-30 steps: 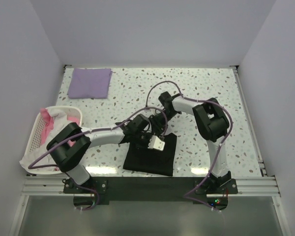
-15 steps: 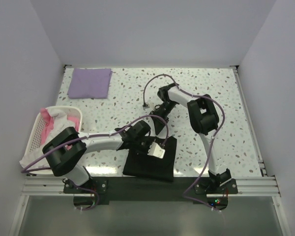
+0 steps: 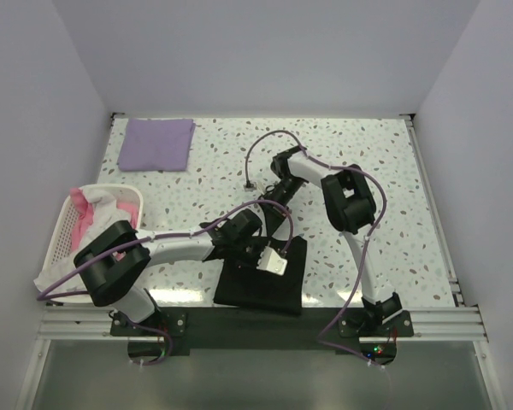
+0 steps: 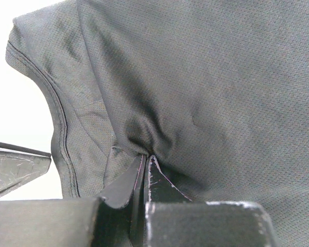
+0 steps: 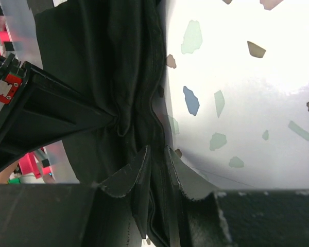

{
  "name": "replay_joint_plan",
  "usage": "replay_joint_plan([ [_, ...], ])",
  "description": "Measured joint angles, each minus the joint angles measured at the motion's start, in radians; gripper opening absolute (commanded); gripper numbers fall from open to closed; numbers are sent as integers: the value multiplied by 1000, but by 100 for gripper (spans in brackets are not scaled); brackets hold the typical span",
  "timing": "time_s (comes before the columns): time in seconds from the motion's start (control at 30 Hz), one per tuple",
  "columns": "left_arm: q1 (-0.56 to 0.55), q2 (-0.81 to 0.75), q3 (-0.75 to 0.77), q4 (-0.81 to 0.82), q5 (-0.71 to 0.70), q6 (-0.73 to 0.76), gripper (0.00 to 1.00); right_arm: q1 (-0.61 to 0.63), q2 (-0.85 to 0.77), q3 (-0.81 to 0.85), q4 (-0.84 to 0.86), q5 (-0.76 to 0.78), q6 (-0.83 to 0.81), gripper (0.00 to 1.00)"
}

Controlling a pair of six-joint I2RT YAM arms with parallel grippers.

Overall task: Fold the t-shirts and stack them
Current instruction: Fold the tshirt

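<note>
A black t-shirt [image 3: 256, 286] lies bunched on the speckled table near the front edge. My left gripper [image 3: 269, 256] is over its upper part; in the left wrist view the left gripper [image 4: 146, 157] is shut, pinching a pucker of the black fabric [image 4: 221, 77]. My right gripper [image 3: 275, 229] is at the shirt's far edge; in the right wrist view the right gripper [image 5: 157, 150] is closing on a folded edge of the black shirt [image 5: 103, 62]. A folded purple t-shirt [image 3: 157, 143] lies flat at the far left corner.
A white laundry basket [image 3: 68, 213] with pink and white clothes stands at the left edge, some cloth hanging over its near side. Purple cables loop above both arms. White walls close in the table [image 3: 385, 171] on three sides.
The black shirt and both grippers have shifted a little toward the front edge, and the right arm's elbow has swung left. The left gripper stays shut on the shirt; the right is closing on it.
</note>
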Motion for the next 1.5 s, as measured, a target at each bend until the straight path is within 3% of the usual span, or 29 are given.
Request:
replay_joint_plan([
  [0.23, 0, 0, -1, 4, -3, -5, 0, 28, -1, -18, 1, -7, -10, 20],
  [0.4, 0, -6, -10, 15, -12, -8, 0, 53, 17, -51, -11, -9, -16, 6],
  [0.57, 0, -15, -20, 22, -20, -8, 0, 49, 45, -24, -37, -29, -21, 0],
  [1.03, 0, -23, -27, 27, -21, -8, 0, -29, -43, 21, 68, 154, 181, 0],
  [1.5, 0, -23, -27, 27, -21, -8, 0, 39, -88, -51, 5, 52, 64, 0],
])
